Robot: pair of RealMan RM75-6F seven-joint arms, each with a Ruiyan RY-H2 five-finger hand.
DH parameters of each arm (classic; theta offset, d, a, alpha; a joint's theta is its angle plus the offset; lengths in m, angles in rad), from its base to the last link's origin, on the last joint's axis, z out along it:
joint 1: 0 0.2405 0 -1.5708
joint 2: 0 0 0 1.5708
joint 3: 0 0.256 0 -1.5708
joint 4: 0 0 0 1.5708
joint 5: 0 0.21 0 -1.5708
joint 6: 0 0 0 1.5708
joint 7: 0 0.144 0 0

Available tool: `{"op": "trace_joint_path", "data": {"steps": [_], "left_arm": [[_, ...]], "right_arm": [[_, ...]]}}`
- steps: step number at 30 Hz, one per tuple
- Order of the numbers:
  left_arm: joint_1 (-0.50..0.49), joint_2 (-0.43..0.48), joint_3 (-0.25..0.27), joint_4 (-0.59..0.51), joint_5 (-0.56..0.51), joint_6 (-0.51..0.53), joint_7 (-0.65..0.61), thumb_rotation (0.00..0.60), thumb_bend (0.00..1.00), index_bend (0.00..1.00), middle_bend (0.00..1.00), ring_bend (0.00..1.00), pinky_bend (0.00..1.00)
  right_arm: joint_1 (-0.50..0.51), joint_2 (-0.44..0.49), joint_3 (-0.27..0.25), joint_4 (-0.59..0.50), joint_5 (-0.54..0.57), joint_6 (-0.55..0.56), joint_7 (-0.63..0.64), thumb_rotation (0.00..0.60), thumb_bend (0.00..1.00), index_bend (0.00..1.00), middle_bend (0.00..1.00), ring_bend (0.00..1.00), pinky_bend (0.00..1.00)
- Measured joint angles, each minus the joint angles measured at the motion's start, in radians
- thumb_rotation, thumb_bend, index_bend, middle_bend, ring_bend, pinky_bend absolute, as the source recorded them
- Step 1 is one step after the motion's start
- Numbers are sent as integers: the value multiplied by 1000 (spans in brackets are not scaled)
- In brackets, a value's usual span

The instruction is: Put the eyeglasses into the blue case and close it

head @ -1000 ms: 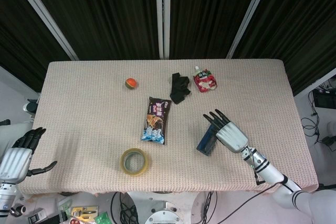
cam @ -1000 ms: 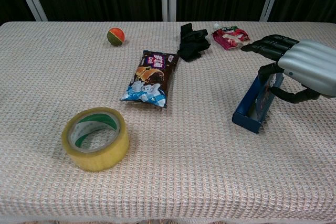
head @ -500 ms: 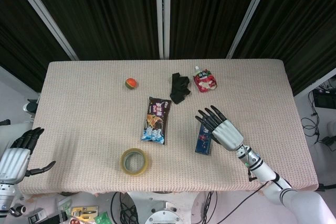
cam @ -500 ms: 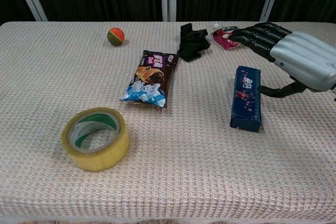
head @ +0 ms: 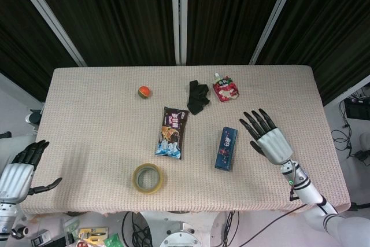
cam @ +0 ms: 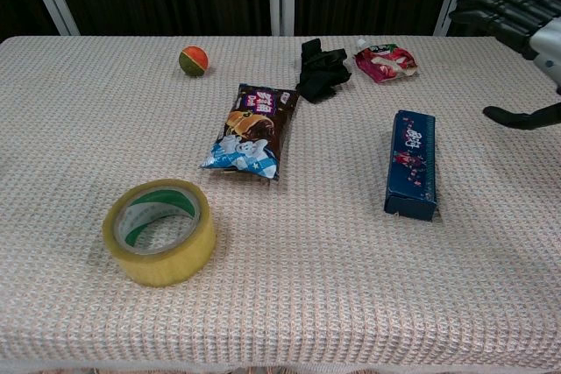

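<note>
The blue case [head: 226, 148] lies flat and closed on the woven table cover, right of centre; in the chest view the blue case [cam: 413, 162] shows its printed lid facing up. No eyeglasses show in either view. My right hand [head: 267, 139] hovers to the right of the case, fingers spread, holding nothing and apart from it. The chest view catches the right hand [cam: 524, 28] only at the right edge. My left hand [head: 20, 169] hangs off the table's near left corner, fingers apart and empty.
A snack bag [head: 173, 132] lies mid-table, with a yellow tape roll [head: 147, 178] in front of it. Along the back are a small orange-green ball [head: 144, 91], a black crumpled item [head: 197, 96] and a red pouch [head: 226, 89]. The table's right edge [head: 329, 137] is close to my right hand.
The case went from standing open under my right hand to lying flat and closed. The right hand then drew away to the right. The left hand stayed put.
</note>
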Motion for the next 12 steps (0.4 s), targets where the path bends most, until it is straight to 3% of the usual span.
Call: {"op": "trace_joint_path", "data": {"steps": [6, 12], "left_arm": [[-1, 12, -2, -22, 9, 11, 15, 326, 138, 62, 77, 88, 226], [-5, 26, -4, -44, 12, 10, 34, 325, 138, 61, 77, 88, 226]], "right_arm": [[-104, 192, 14, -261, 136, -77, -77, 600, 149, 0, 0, 0, 0], [-226, 403, 57, -547, 388, -183, -167, 600, 146, 0, 0, 0, 0]]}}
